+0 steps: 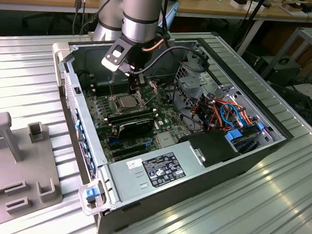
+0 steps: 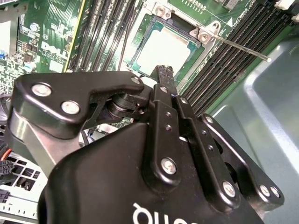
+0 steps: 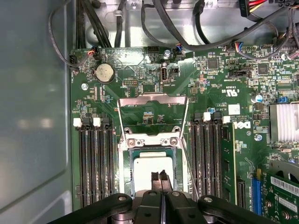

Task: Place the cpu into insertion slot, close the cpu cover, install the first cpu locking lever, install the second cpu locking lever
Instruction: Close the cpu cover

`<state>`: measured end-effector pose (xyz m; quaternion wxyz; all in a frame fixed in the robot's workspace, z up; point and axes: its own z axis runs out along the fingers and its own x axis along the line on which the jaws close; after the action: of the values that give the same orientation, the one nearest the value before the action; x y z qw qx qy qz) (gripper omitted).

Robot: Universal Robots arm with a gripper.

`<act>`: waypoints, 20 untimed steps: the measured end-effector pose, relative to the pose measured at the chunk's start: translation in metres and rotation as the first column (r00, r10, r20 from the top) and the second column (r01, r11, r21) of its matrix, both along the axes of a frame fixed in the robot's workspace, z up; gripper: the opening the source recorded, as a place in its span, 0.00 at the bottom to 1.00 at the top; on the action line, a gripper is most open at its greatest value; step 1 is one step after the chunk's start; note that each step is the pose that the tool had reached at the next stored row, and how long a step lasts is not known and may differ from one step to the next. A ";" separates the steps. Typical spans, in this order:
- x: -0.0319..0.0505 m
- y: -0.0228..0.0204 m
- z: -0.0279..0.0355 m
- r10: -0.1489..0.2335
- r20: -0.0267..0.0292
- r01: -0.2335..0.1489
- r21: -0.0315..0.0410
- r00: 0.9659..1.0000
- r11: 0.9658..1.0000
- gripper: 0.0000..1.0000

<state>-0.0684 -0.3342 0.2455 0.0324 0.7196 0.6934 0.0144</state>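
Step 2 of 4: cpu [image 3: 147, 163] seated in insertion slot [image 3: 123, 161], left of centre in exterior view; cpu cover [image 3: 153, 96] looks flipped open; gripper [image 3: 159, 176] jaws closed, empty, just above cpu; likely needs cover's free edge pushed down.

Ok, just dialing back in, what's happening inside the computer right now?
The arm's gripper hangs right over the chip, jaws shut with nothing between them. The chip already sits in its socket on the green board. The cover looks swung back open behind it, and one thin lever sticks out sideways, not latched.
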 end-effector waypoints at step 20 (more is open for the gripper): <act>0.0238 -0.0001 0.0008 0.000 0.000 0.000 0.000 1.000 1.000 0.11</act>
<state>-0.0446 -0.3342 0.2463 0.0324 0.7196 0.6934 0.0143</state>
